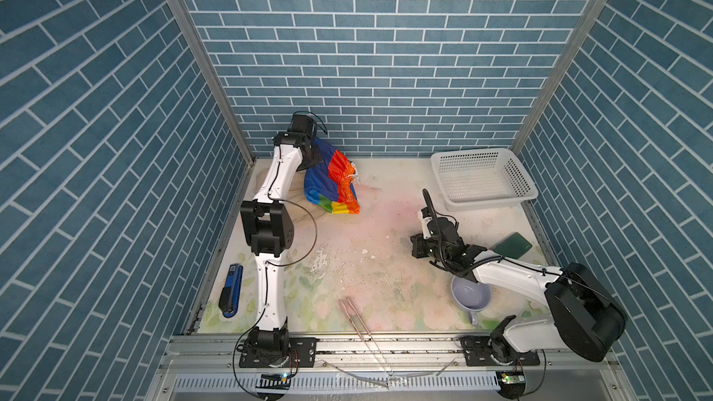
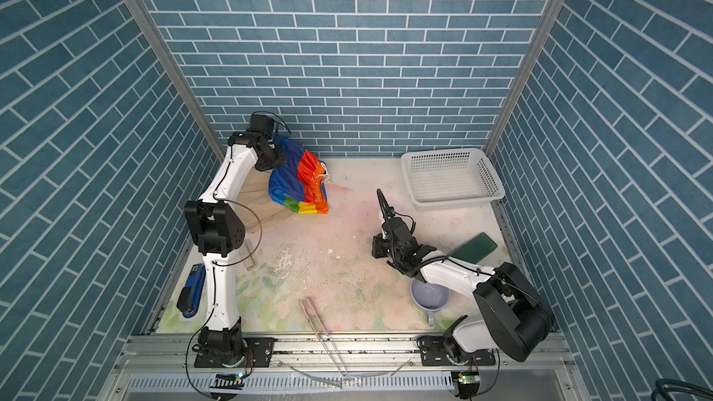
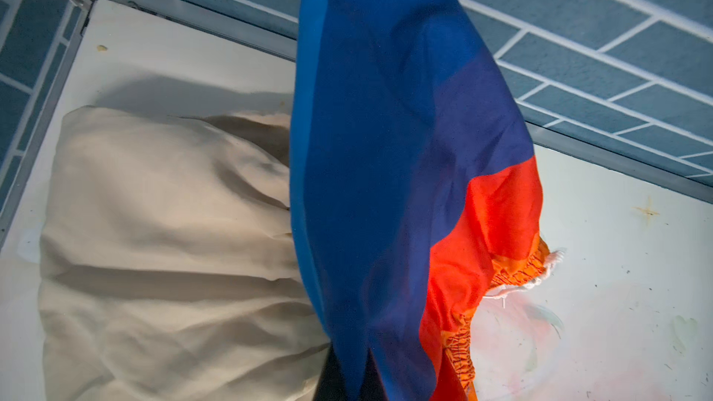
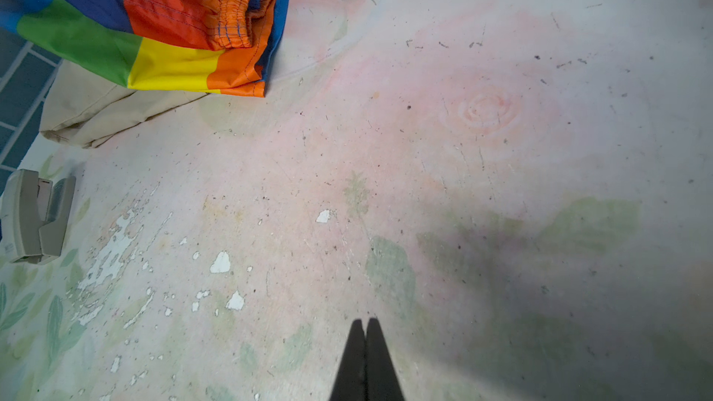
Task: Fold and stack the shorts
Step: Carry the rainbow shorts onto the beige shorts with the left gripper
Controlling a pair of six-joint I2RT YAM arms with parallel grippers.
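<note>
The rainbow-striped shorts [image 1: 332, 183] [image 2: 299, 183] hang at the back left, lifted at their blue end, with the lower edge resting on the table. My left gripper [image 3: 357, 376] [image 1: 310, 156] is shut on the blue cloth [image 3: 405, 148]. Beneath and beside them, the beige shorts [image 3: 162, 225] [image 4: 100, 113] lie bunched flat by the left wall, partly hidden by the arm in both top views. My right gripper [image 4: 365, 322] [image 1: 416, 244] is shut and empty, hovering over bare table right of the middle, well apart from both pairs.
A white perforated basket [image 1: 482, 179] stands at the back right. A dark green flat case [image 1: 513, 244] and a lilac cup [image 1: 470, 295] lie near the right arm. Pink tongs [image 1: 357, 322] lie at the front edge, a blue stapler [image 1: 231, 289] front left, a small grey device [image 4: 34, 217] by the left arm.
</note>
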